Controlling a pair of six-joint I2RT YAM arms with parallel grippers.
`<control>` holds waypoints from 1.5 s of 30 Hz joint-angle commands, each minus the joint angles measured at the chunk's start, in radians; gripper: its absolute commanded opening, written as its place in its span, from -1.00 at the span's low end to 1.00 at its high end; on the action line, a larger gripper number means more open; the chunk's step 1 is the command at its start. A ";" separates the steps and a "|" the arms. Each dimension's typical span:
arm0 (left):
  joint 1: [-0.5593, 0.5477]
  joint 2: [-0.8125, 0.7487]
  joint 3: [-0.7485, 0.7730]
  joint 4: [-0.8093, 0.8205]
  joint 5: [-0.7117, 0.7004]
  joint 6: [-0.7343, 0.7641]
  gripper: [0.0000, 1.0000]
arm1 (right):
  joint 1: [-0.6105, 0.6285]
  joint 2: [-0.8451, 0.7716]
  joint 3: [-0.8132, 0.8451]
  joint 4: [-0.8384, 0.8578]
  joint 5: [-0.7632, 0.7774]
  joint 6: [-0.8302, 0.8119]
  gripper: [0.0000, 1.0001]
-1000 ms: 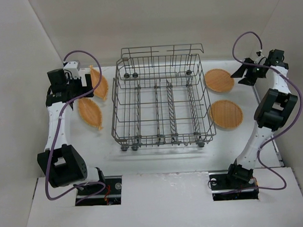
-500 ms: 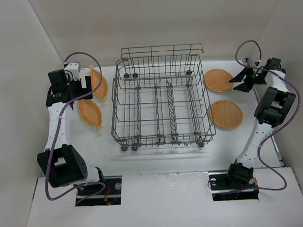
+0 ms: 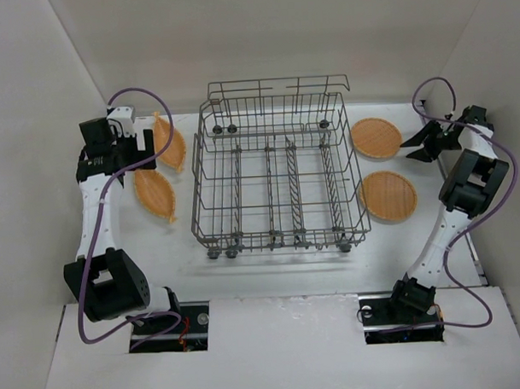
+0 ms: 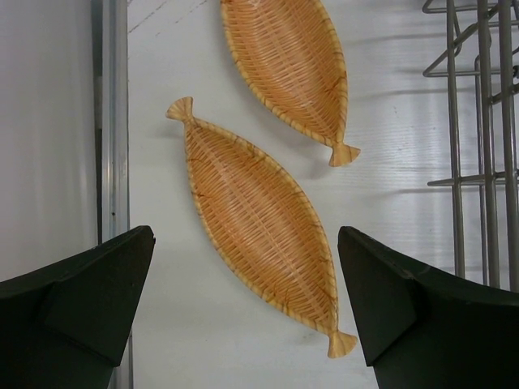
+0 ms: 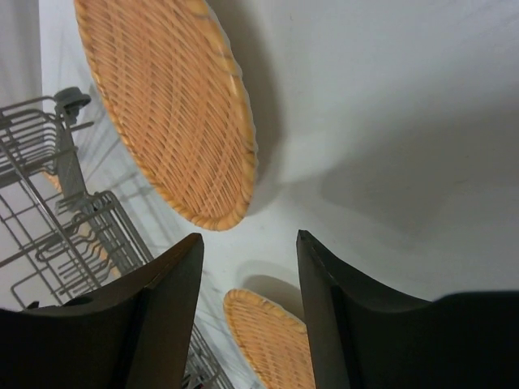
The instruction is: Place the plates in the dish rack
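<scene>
Two leaf-shaped woven orange plates lie left of the dish rack [image 3: 277, 185], one farther back [image 3: 169, 143] and one nearer [image 3: 155, 196]. My left gripper [image 3: 149, 154] hovers above them, open. In the left wrist view the nearer plate [image 4: 259, 227] lies between its fingers [image 4: 89, 292] and the other plate [image 4: 284, 65] lies beyond. Two round plates lie right of the rack, far [image 3: 376, 137] and near [image 3: 387, 196]. My right gripper [image 3: 412, 146] hangs just right of the far plate, open and empty. Its wrist view shows the far plate [image 5: 162, 105] ahead, the near plate [image 5: 272, 340] between its tips [image 5: 248, 239].
White walls close in the table on the left, back and right. The rack's wire side [image 5: 49, 211] stands close to the round plates. A metal strip [image 4: 113, 121] runs along the left wall beside the leaf-shaped plates.
My right gripper has swung down and in beside the far round plate, and its jaws have narrowed. The left arm has barely moved.
</scene>
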 commanded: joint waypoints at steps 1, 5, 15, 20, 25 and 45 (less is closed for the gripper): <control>0.008 -0.019 0.061 -0.009 -0.006 0.016 1.00 | -0.001 0.013 0.081 0.051 0.039 0.011 0.08; 0.019 -0.019 0.074 -0.036 -0.017 0.025 1.00 | 0.012 0.045 0.119 0.066 0.051 0.023 0.03; 0.037 -0.032 0.117 -0.096 -0.050 0.080 1.00 | 0.032 0.148 0.263 0.071 0.065 0.050 -0.06; 0.036 -0.028 0.132 -0.101 -0.066 0.085 1.00 | 0.048 0.185 0.313 0.071 0.038 0.069 -0.08; 0.039 -0.019 0.147 -0.099 -0.075 0.089 1.00 | 0.059 0.205 0.349 0.057 0.038 0.064 -0.05; 0.062 0.040 0.199 -0.073 -0.092 0.117 1.00 | 0.101 0.171 0.307 0.003 0.139 -0.037 -1.00</control>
